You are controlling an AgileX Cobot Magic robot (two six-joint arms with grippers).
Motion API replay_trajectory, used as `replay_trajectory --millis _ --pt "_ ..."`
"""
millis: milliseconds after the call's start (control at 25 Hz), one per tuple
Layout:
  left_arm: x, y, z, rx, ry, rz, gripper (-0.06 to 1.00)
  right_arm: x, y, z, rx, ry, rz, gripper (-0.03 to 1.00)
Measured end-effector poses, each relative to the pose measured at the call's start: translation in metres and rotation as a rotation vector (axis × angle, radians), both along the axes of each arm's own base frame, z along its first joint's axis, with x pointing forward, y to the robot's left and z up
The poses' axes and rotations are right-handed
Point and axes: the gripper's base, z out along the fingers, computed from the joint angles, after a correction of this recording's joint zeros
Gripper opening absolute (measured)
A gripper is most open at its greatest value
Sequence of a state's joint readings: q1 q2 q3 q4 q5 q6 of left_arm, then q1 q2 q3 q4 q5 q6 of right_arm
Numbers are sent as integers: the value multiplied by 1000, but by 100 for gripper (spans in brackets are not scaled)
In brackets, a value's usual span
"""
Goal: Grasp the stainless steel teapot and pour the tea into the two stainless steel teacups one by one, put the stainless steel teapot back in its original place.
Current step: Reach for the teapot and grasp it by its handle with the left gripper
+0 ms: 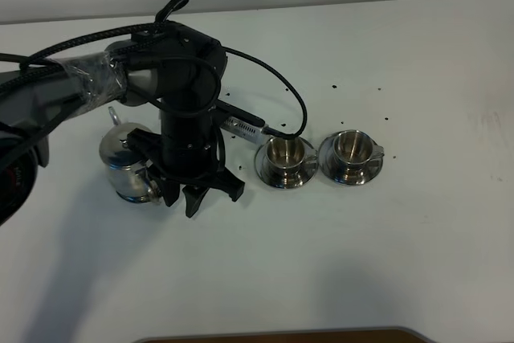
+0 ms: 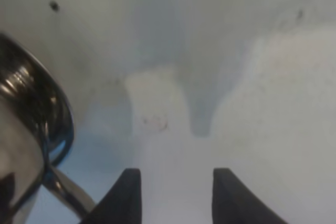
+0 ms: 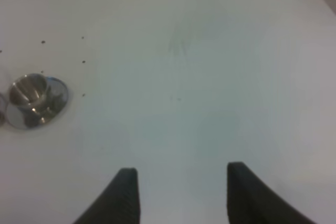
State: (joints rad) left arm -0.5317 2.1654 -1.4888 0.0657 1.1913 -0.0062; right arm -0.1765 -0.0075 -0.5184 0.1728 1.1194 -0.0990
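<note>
On the white table (image 1: 418,263), specks (image 1: 334,87) near teacups (image 1: 285,158)

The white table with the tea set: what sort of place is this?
Probably a robotics lab bench: plain white table, cabled black robot arm, staged steel teapot and two teacups.

We saw a white table (image 1: 418,263) flecked with small dark specks (image 1: 334,87). The stainless steel teapot (image 1: 119,162) was mirror-silver with dark reflections. The two stainless steel teacups (image 1: 285,153) (image 1: 351,147) and their saucers (image 1: 277,181) showed the same bright silver, duller grey inside the bowls. The left arm (image 1: 189,110) was black, with a grey section (image 1: 88,78) under glossy clear wrap, and its cable (image 1: 293,98) was black. The left gripper (image 2: 176,174) and the right gripper (image 3: 181,170) were matte black. We noticed a faint reddish smudge (image 2: 156,123) on the white surface, and a brown strip (image 1: 281,335) along the table's near edge.
</note>
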Motion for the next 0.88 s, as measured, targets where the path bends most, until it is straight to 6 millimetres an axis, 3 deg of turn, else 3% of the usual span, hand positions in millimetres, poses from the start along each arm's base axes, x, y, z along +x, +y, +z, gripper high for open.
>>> replay_trajectory --millis 400,640,880 --pt "-5 4 26 -17 -56 9 37 0 0 0 0 0 0 39" --pt "-23 16 25 21 -24 16 37 0 0 0 0 0 0 39" --pt "-27 25 28 88 -66 61 36 0 0 0 0 0 0 39"
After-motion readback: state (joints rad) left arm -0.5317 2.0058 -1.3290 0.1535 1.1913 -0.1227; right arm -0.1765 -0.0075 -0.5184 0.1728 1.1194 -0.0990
